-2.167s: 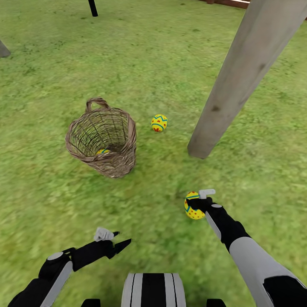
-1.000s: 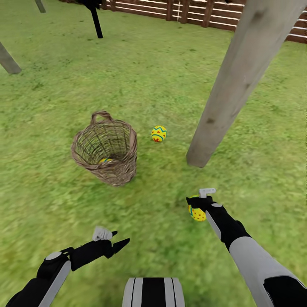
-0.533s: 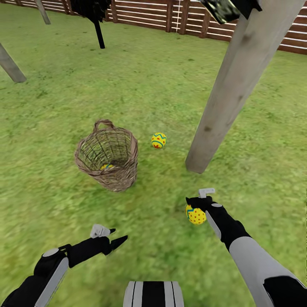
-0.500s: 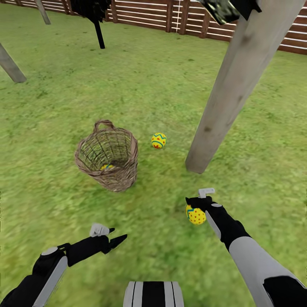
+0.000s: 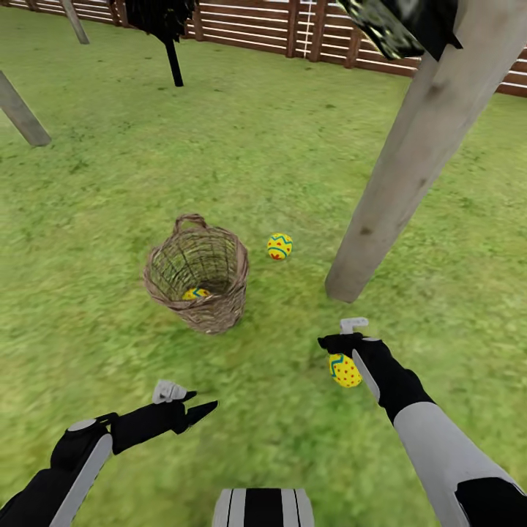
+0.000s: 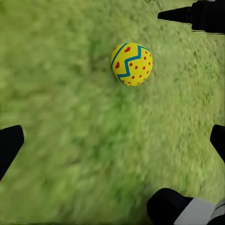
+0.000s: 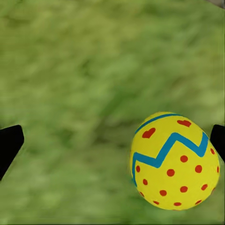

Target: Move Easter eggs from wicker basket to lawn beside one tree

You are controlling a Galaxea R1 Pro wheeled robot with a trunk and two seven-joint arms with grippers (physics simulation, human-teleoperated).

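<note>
One egg [image 5: 195, 293] in basket [image 5: 197, 282], two [image 5: 279, 246] on lawn [image 5: 110, 183].

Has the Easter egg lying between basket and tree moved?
No. The Easter egg keeps its spot between wicker basket and tree; only the camera shifted.

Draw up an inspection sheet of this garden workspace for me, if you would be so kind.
Surface: lawn, flat mottled green grass.
Job's things: wicker basket upright, first egg inside it; second egg on the grass between the basket and the tree trunk; third egg appears to lie on the grass near the trunk's foot.
Clutter: nothing seen.
Grippers: left tool open, empty, over bare grass; right tool open, third egg beside one finger, not gripped.
Cables: nothing seen.
Surroundings: brown slat fence at the back; leaning trunk and dark tree further off.
</note>
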